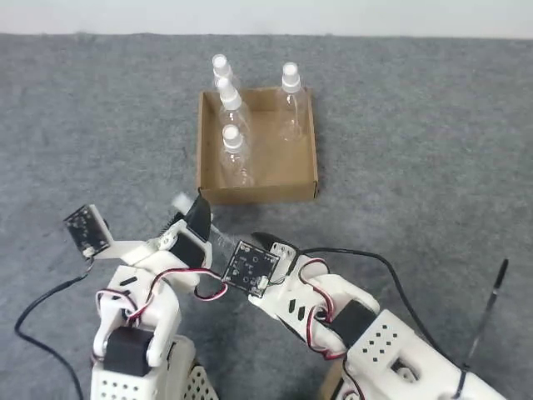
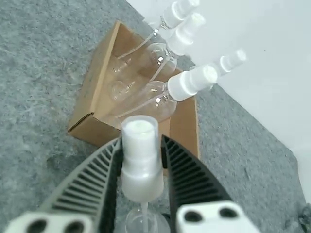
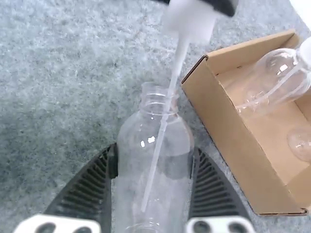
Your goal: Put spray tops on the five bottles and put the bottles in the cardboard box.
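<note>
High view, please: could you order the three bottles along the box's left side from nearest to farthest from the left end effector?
1. Front bottle, nearest the left end effector.
2. Middle bottle, behind it.
3. Rear bottle, at the cardboard box's far wall.

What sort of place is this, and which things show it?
Probably a robotics lab bench: two small arms with bare wiring, the left claw holding a spray top, the right claw an open bottle, on a grey felt-like table beside a cardboard box.
</note>
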`<move>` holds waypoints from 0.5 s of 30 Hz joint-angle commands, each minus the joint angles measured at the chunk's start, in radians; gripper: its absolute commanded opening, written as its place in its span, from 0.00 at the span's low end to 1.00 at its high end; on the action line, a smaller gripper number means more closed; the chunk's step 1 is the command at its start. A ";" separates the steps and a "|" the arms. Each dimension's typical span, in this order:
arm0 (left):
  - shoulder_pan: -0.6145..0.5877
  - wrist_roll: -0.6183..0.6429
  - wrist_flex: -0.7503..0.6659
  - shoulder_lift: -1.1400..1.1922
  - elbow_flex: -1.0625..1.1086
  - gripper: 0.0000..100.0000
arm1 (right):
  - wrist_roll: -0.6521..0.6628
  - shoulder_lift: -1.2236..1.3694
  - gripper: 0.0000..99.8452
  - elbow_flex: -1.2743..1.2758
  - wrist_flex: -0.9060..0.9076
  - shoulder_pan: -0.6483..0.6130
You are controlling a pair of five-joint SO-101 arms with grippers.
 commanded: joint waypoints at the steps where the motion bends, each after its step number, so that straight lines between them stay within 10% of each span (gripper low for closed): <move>1: 0.008 -0.038 -0.034 -0.017 0.008 0.01 | -0.009 -0.038 0.04 -0.018 -0.024 -0.012; 15: 0.121 -0.083 0.026 -0.017 0.015 0.01 | -0.009 -0.038 0.04 -0.017 -0.044 0.042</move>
